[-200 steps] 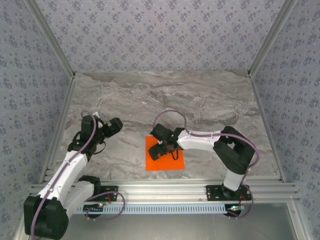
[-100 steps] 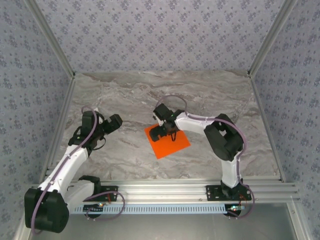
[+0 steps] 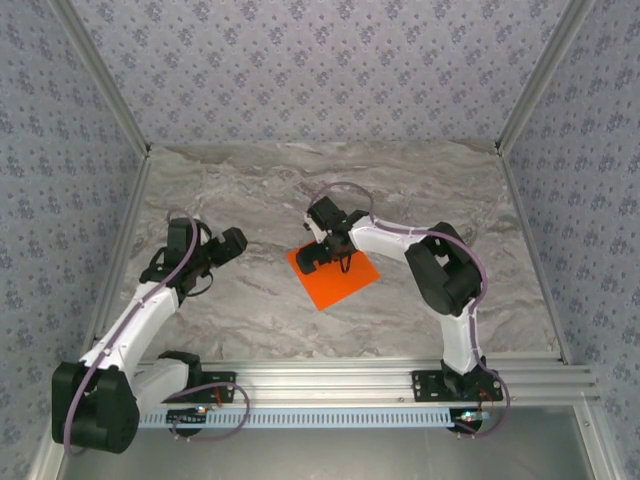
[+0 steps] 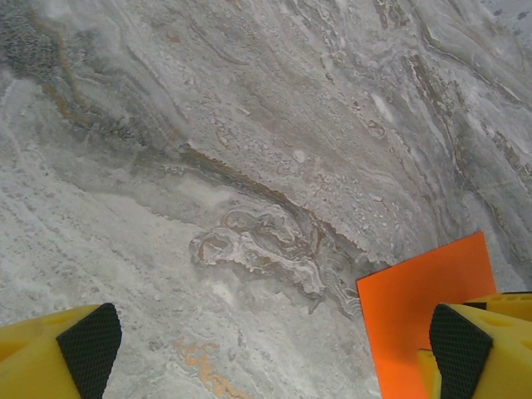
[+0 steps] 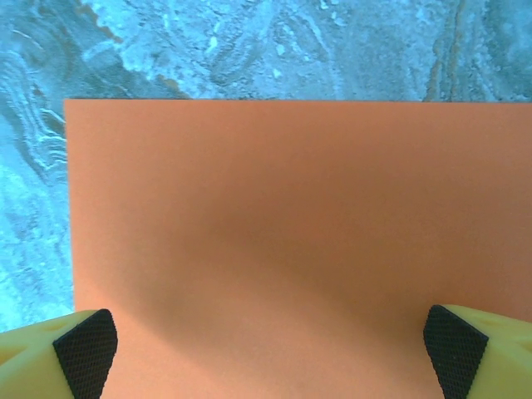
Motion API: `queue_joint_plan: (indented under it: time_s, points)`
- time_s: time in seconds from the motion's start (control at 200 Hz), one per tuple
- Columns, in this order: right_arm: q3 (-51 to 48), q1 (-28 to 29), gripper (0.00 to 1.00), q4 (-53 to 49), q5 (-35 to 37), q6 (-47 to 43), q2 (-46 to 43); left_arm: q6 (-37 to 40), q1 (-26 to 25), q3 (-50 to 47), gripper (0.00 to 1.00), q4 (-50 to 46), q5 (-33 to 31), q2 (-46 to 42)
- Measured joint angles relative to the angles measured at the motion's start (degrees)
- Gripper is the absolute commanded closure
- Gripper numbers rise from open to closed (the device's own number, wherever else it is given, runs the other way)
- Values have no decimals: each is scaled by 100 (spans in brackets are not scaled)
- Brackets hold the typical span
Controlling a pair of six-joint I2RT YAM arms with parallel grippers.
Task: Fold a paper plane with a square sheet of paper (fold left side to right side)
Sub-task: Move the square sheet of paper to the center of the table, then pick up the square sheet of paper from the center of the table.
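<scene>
Paper sheet (image 3: 345, 287) flat under right gripper (image 3: 318, 261).

— What colour is the square sheet of paper (image 3: 342, 286)?
— Plain bright orange-red, no print. The tabletop (image 3: 420, 190) is grey marbling with brownish veins.
— And the hands?
— The left hand (image 4: 274, 353) and right hand (image 5: 266, 353) both have yellow fingers (image 4: 33, 353) with black cross-hatched pads (image 5: 83, 349). The arms (image 3: 130, 330) are white and black, with mauve cables (image 3: 338, 186).
— The walls (image 3: 320, 70)?
— Pale blue-grey, with a small repeating flower print.
</scene>
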Motion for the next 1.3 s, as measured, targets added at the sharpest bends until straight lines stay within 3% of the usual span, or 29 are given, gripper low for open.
queue_joint_plan:
  time_s: [0.325,0.49,0.735,0.934,1.299]
  points:
    - [-549,-149,0,37,24,2,-1600,-116,-48,195,2,271,949,581]
    - [-1266,-581,0,184,44,31,-2159,-173,-516,376,4,396,1263,1086]
    - [-2282,-1353,0,264,17,186,-2358,-323,-1493,737,5,717,1530,2004]
    - [-2483,-1668,0,334,22,313,-2522,-619,-2159,745,5,1198,1727,2697]
    - [-2487,-1665,0,507,153,782,-2363,-855,-2586,1373,5,1738,1823,3707]
